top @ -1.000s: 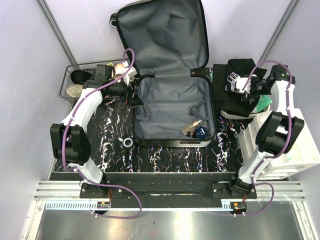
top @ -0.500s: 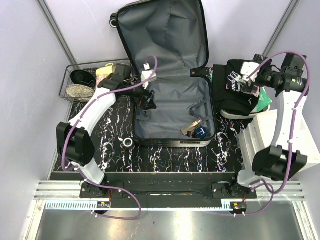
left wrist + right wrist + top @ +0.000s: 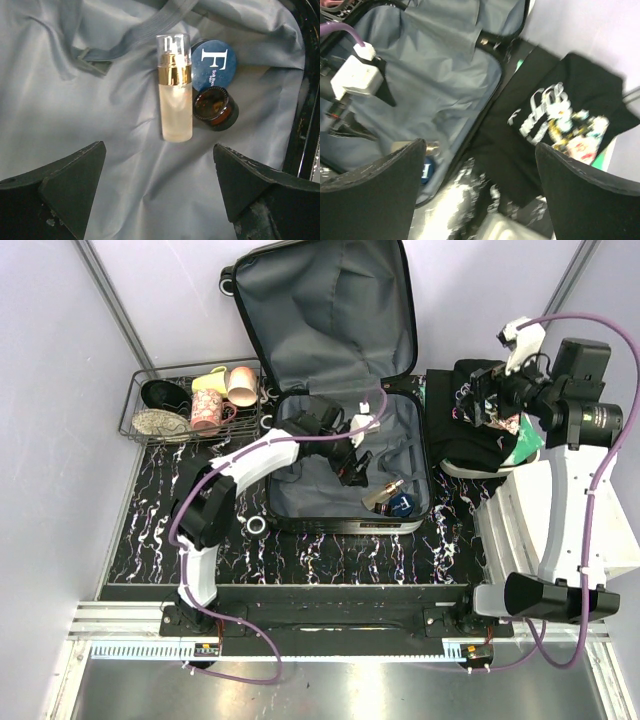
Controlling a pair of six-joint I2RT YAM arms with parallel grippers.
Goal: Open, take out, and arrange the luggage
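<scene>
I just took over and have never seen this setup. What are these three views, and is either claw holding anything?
Two robot arms stand at the table's near edge. The wide view looks down from above; the other two are wrist cameras, the dark wedges being fingers. The left gripper hangs open over a frosted bottle, blue tin and amber jar in the open suitcase. The right gripper is open near a black printed T-shirt beside it. Neither holds anything.

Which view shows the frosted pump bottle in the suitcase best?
Left wrist: the frosted pump bottle lies full-length on the grey lining, gold collar and clear cap sharp. Top external shows the bottle only small, in the near right corner of the suitcase. Right wrist is too blurred to make it out.
</scene>
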